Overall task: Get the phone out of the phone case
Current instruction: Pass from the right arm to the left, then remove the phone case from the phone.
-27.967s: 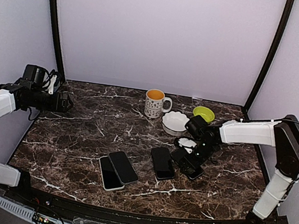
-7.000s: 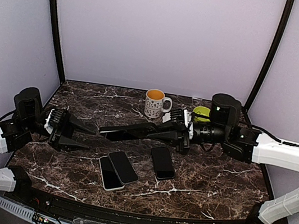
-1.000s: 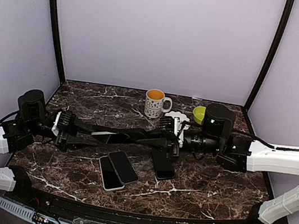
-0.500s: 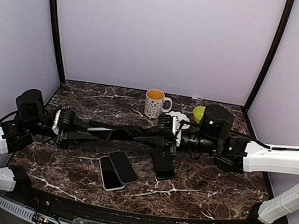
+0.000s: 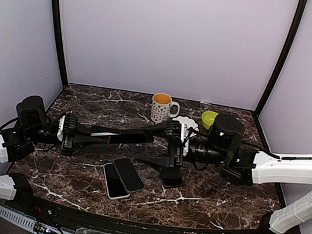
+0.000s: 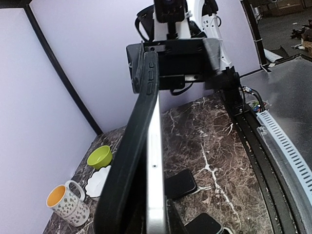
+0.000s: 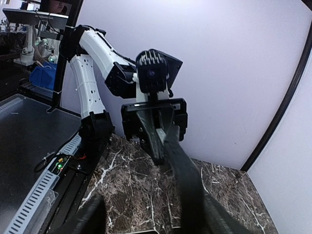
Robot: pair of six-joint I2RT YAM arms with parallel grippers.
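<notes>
Left gripper (image 5: 81, 133), well left of the mug (image 5: 161, 107) and nearer the arm bases, is pressed together on one end of the phone case (image 5: 123, 135). The case hangs clear of the table (image 5: 77, 164) and runs rightward to a spot just in front of the mug. The left wrist view shows it edge-on: black case (image 6: 127, 161) on one side, the pale rim of the phone (image 6: 155, 165) against it. How far the phone sits in cannot be told, and the pinching pads are cut off below.

Two bare phones (image 5: 122, 177) lie side by side in front of the mug.

Right gripper (image 5: 161, 149), in front and just right of the mug, is spread, one finger above the case's far end and one below. Contact is unclear, and its fingertips (image 7: 92, 214) blur. It half hides a dark phone (image 5: 170, 178) beneath it. Right of the mug, the arm partly covers a white bowl (image 5: 186, 122) and a green bowl (image 5: 208, 119).
</notes>
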